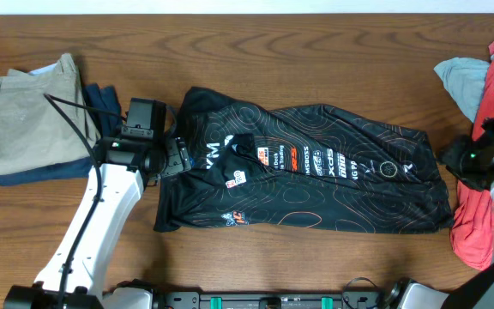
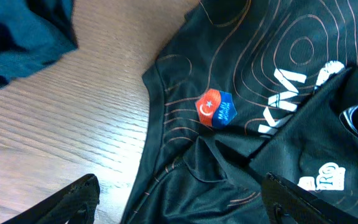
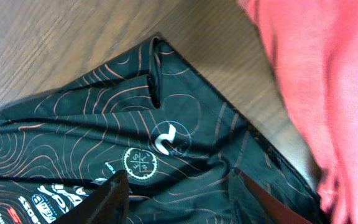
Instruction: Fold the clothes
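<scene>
Left gripper point(image 2: 180, 186): my jaws stand wide apart with nothing between them. The black jersey point(image 1: 316, 180) lies spread on the table point(image 1: 230, 43) beneath them. Its edge runs under the gap, and a red-and-blue badge point(image 2: 216, 107) sits just ahead.

Right gripper point(image 3: 180, 180): my jaws are parted and empty above the jersey's opposite end. A red garment point(image 3: 328, 74) lies just beside these jaws.

The jersey point(image 1: 316, 172) lay in the middle of the table point(image 1: 230, 51), between the trousers point(image 1: 20, 112) by my left claw point(image 1: 181, 158) and a heap of garments point(image 1: 480, 210) by my right claw point(image 3: 179, 179).
</scene>
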Controlling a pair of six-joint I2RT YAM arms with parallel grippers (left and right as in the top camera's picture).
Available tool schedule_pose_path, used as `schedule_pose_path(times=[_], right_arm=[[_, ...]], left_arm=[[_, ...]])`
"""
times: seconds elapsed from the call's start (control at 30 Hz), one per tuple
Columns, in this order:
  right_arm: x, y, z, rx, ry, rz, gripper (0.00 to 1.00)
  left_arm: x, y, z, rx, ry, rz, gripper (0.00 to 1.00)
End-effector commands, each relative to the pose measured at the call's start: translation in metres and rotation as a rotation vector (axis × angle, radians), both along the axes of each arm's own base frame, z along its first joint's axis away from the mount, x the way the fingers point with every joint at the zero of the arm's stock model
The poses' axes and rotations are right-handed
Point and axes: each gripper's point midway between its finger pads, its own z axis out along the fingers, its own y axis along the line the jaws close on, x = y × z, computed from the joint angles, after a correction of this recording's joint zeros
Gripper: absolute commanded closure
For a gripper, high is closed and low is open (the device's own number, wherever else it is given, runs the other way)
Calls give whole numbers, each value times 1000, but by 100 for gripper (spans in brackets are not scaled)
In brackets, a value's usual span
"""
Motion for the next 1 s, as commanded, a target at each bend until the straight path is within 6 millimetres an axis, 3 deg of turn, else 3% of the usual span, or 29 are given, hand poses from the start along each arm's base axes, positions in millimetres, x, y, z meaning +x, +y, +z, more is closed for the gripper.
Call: schedule_pose_path(times=[0.0,0.13,0.3,0.63,0.97], right_arm=[[15,21,-14,51,3,101,42],[37,27,-34,48,-6,145,40],[59,30,-56,45,-26,160,47],[67,30,-97,86,19,134,50],[77,34,-100,80,-9,151,61]], left_arm=[[3,-3,-4,-18,19,-15,16],[1,-3,-13,-13,55,-15,15],[1,-3,-20,-10,80,-15,15],[1,-3,-22,-9,85,-15,16],[0,-3,-22,-9,88,-15,15]])
